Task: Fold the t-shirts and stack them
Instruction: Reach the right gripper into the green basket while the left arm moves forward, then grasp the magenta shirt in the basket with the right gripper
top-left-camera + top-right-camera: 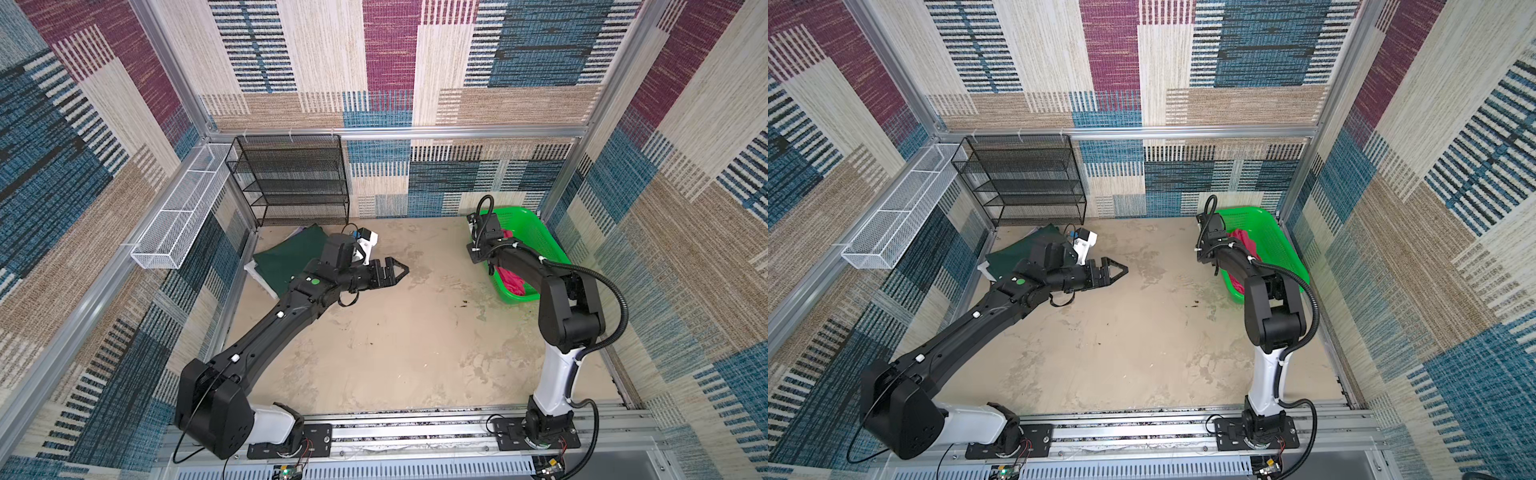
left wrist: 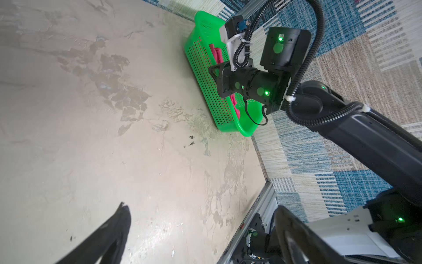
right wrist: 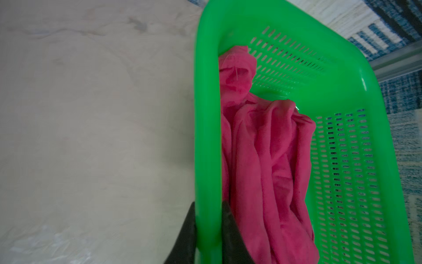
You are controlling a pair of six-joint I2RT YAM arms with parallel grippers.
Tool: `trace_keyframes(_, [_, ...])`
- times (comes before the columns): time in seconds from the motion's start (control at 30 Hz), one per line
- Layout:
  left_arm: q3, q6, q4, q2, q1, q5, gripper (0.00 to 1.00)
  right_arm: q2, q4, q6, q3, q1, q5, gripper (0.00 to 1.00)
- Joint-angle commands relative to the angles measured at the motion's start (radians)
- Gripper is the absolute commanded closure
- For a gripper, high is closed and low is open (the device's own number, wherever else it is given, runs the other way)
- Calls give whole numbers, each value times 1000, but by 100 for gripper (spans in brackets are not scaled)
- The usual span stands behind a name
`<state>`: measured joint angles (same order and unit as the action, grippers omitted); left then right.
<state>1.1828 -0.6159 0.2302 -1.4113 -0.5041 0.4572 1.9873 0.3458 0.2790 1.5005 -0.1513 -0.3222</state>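
While the right pincer (image 3: 208,206) is closed narrowly on the long wall of the bright green basket (image 3: 342,75) that faces the open table, one dark finger (image 3: 187,230) stands outside the rim and its partner inside, so that plastic alone, not cloth, is gripped. Just past the inner finger, within the basket, lies the crumpled pink t-shirt (image 3: 269,160); whether that finger touches the cloth cannot be told. In both top views the pink t-shirt (image 1: 512,283) shows beneath and beside this arm's wrist, heaped along the basket's floor on the side of the pinched wall. The left pincer (image 1: 395,272) stands with its jaws spread as wide as they go and holds nothing, poised over a bare stretch of the stained table (image 1: 395,340). Behind it, on the wrist side and partly under the forearm, lies the dark green t-shirt (image 1: 286,257), laid flat, with a strip of white cloth (image 1: 261,281) showing from under its nearer edge. Ahead of the open jaws, well apart across the table, sit the basket and the other arm. Beyond the dark green t-shirt, against the back wall, stands a black wire shelf (image 1: 291,183), and a white wire tray (image 1: 178,216) hangs on the side wall.
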Motion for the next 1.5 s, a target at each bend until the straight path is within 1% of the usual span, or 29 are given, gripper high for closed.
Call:
trace_keyframes(0.0, [66, -7, -57, -62, -36, -67, 1, 42, -96, 32, 48, 39, 11, 100])
trace_keyframes(0.1, [118, 2, -39, -110, -73, -66, 1, 77, -112, 40, 84, 72, 7, 100])
trace_keyframes(0.27, [144, -1, -49, -144, -106, -68, 2, 160, -81, 40, 182, 95, 4, 100])
trace_keyframes(0.37, [146, -1, -52, -149, -115, -63, 2, 218, -65, 43, 238, 103, -15, 100])
trace_keyframes(0.47, [142, 12, -47, -143, -124, -62, 1, 269, -31, 40, 299, 113, -9, 100])
trace_keyframes(0.6, [120, 30, -39, -117, -134, -100, 1, 279, -20, 34, 318, 116, 4, 100])
trace_keyframes(0.63, [115, 33, -40, -111, -134, -108, 1, 273, -25, 30, 313, 116, 12, 98])
trace_keyframes(0.67, [111, 35, -38, -107, -134, -113, 1, 265, -29, 28, 307, 116, 19, 94])
trace_keyframes(0.77, [101, 37, -33, -100, -134, -117, 1, 226, -46, 23, 287, 116, 35, 77])
trace_keyframes(0.87, [83, 34, -32, -92, -134, -115, 2, 149, -93, 9, 236, 116, 76, 51])
trace_keyframes(0.93, [64, 26, -38, -83, -135, -114, 2, 88, -132, -10, 194, 116, 96, 31])
trace_keyframes(0.97, [56, 22, -41, -79, -136, -114, 2, 62, -145, -17, 176, 116, 97, 25])
trace_keyframes(1.0, [45, 15, -46, -73, -137, -114, 1, 34, -156, -25, 157, 116, 93, 21])
trace_keyframes(1.13, [11, 6, -65, -53, -145, -122, 2, -48, -191, -69, 104, 128, 83, 18])
trace_keyframes(1.23, [-6, 5, -68, -48, -149, -127, 1, -74, -193, -153, 55, 167, 97, 22])
trace_keyframes(1.33, [-21, 6, -70, -39, -152, -127, 1, -70, -168, -242, 37, 227, 150, 24])
trace_keyframes(1.47, [-40, 16, -71, -25, -154, -140, 2, -42, -139, -329, 27, 304, 270, 25])
